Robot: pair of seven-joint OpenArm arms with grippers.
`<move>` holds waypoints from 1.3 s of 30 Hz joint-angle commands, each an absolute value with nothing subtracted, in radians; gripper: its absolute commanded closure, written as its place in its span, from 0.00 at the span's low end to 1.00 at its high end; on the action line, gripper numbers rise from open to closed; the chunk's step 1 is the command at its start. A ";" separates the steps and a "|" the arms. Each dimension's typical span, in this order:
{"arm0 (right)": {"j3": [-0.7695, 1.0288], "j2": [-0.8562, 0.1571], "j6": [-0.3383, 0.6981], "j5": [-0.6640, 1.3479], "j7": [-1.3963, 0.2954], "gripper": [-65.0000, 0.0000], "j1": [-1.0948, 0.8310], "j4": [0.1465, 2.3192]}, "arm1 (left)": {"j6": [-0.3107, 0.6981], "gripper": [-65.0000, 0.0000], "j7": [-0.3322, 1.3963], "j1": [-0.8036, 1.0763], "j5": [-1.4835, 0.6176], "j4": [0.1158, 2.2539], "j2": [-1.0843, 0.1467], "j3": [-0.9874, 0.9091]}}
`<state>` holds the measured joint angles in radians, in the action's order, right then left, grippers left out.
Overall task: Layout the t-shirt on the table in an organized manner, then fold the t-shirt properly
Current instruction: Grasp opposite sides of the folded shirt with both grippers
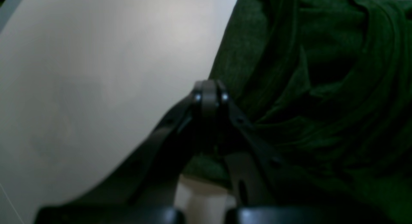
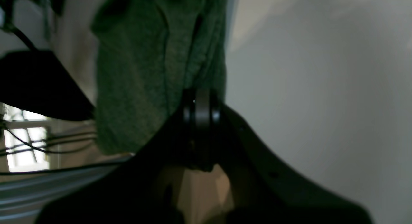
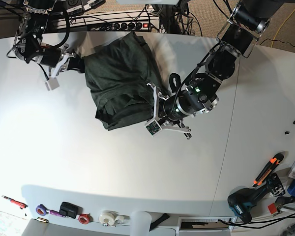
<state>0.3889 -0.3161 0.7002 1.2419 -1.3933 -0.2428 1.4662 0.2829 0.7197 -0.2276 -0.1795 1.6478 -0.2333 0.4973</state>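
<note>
Base view. The t-shirt [image 3: 120, 86] lay bunched on the white worktop [image 3: 137, 167], toward its far edge, stretched between the two arms and not yet spread flat.

The left claw [image 3: 155, 105] stood at the shirt's near right edge; its wrist view showed the tips [image 1: 210, 93] pressed together at the border of the green cloth, seemingly pinching a thin edge of it.

The right claw [image 3: 78, 65] met the shirt's far left side; its wrist view showed the tips [image 2: 201, 106] together with a fold of the shirt [image 2: 154, 72] hanging from them, so it was clamped on the cloth.

Risks, as judged from this arrangement: each grip appeared to take only a small edge of soft knit, so a hard or uneven pull could slip the fabric free. Because the shirt was still crumpled, the claws might hold several layers or mismatched points, and spreading it would then leave twists. The cloth also lay close to the cables [image 3: 113, 22] behind the worktop and could drag toward them.
</note>
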 commanded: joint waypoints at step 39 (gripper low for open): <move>0.552 -0.161 0.698 1.484 -1.396 0.72 -0.263 1.770 | 0.195 1.00 0.678 -0.253 -0.070 1.663 -0.231 0.493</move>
<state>0.5461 -0.1432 0.6968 1.4471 -1.4174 -0.2749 1.7542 0.1967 0.7013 -0.2295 -0.0681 1.6474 -0.2340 0.4965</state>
